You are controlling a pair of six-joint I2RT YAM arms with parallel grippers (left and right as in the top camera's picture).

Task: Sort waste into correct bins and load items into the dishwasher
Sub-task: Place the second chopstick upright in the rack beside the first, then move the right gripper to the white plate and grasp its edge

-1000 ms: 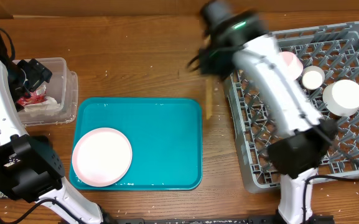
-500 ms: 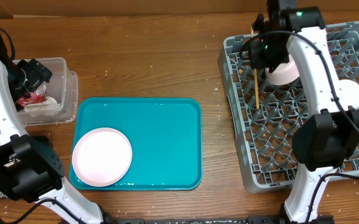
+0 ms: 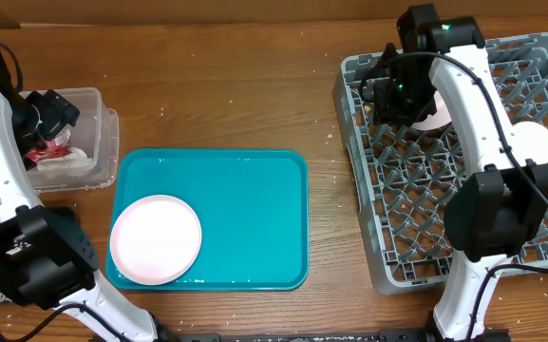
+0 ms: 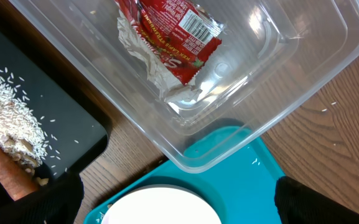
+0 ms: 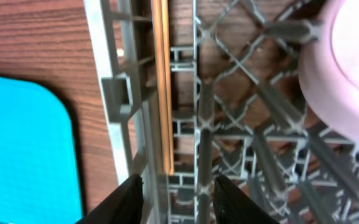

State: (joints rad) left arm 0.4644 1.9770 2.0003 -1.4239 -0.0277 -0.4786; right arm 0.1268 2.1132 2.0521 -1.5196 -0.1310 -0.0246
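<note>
My right gripper [image 3: 387, 95] hangs open and empty over the far left corner of the grey dish rack [image 3: 463, 218]. In the right wrist view its fingers [image 5: 178, 200] straddle a rack bar, and the wooden chopsticks [image 5: 162, 81] lie along the rack's left wall [image 5: 114, 93], beside the pale pink bowl [image 5: 347, 68]. A white bowl [image 3: 532, 142] also sits in the rack. My left gripper [image 3: 53, 112] is open and empty [image 4: 179, 196] over the clear tub [image 4: 303, 93], which holds the red sauce packet [image 4: 173, 34] and the napkin [image 4: 135, 46]. The pink plate [image 3: 156, 239] lies on the teal tray [image 3: 255, 218].
The black tray [image 4: 61, 130] beside the tub holds rice grains [image 4: 5, 112] and the orange carrot stick [image 4: 2, 174]. Loose rice grains are scattered over the wooden table. The tiny white cup is hidden under my right arm.
My right arm swung from the rack's left edge to over its far left corner. It carried the chopsticks there and has let them go into the rack. The left arm has not moved.
</note>
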